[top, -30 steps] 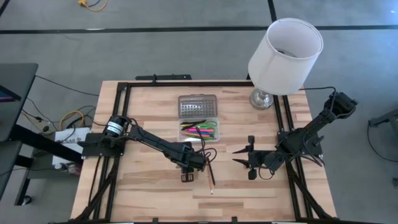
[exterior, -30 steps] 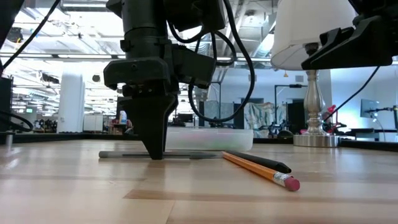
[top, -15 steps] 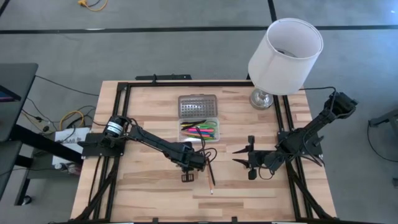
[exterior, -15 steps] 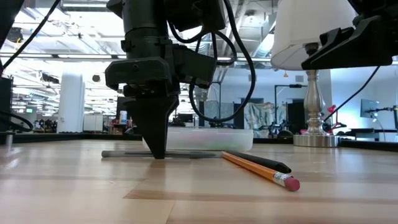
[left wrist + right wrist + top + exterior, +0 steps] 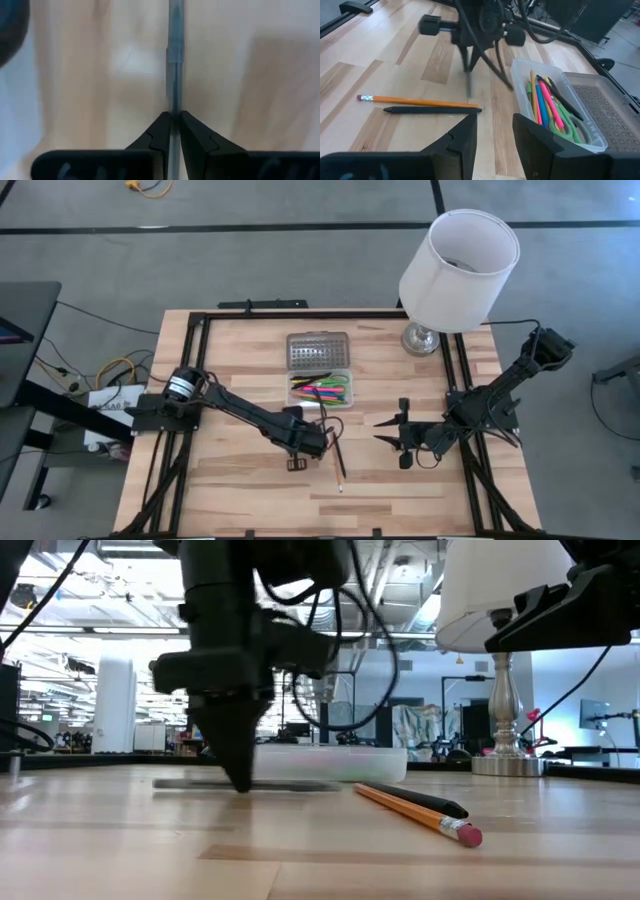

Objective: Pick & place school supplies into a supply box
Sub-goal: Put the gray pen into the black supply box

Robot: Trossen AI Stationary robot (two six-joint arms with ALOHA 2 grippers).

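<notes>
A pencil and a black pen lie on the desk (image 5: 240, 490) near the supply box (image 5: 320, 390). Left claw (image 5: 173, 120) pinches a grey pen (image 5: 175, 65) low over the wood; next, I think, comes lifting it boxward. Right claw (image 5: 492, 127) waits open.

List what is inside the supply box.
The open supply box holds yellow, orange, pink, blue and black pens, plus green scissors. Whatever lies underneath them is covered.
</notes>
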